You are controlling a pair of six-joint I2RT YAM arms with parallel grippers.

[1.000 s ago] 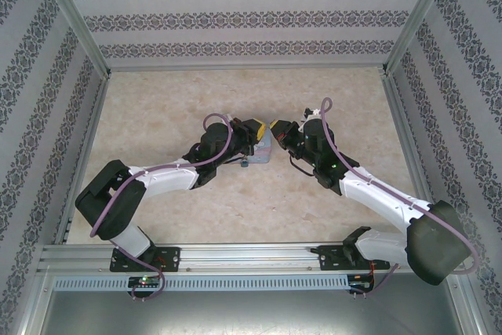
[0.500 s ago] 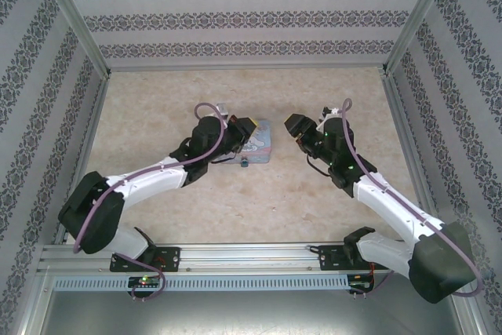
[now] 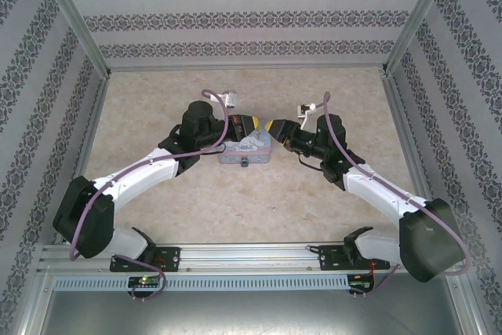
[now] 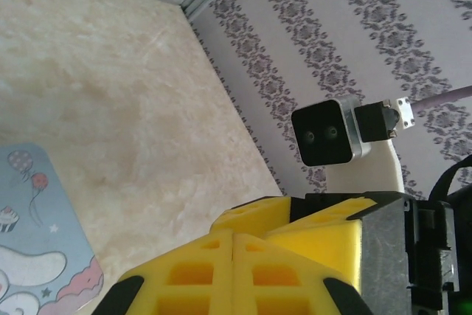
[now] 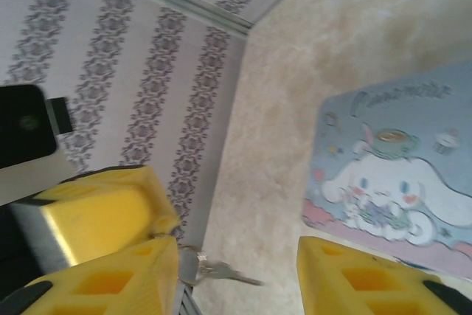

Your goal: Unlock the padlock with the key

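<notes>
While the two arms meet nose to nose above the tin (image 3: pixel 247 151), this reads as a handover. The left gripper (image 4: pixel 232 274) has its fingers pressed together, with nothing showing at the seam. The right gripper (image 5: pixel 237 250) is about half open. And there's the key (image 5: pixel 221 274), on its ring, poking out just beside one of the right gripper's fingers, blade pointing into the gap. What's carrying it, I can't tell. My guess is that the tips are brought together so the key can change hands or be re-seated at a better angle. The padlock (image 3: pixel 244 164) is a teal speck at the tin's near edge, just below the action and too small to judge its shackle. The tin lies flat mid-table, cartoon face up. The table (image 3: pixel 157 100) is a pale, mottled stone-look. The walls (image 3: pixel 251 17) carry striped damask paper inside a metal frame.
</notes>
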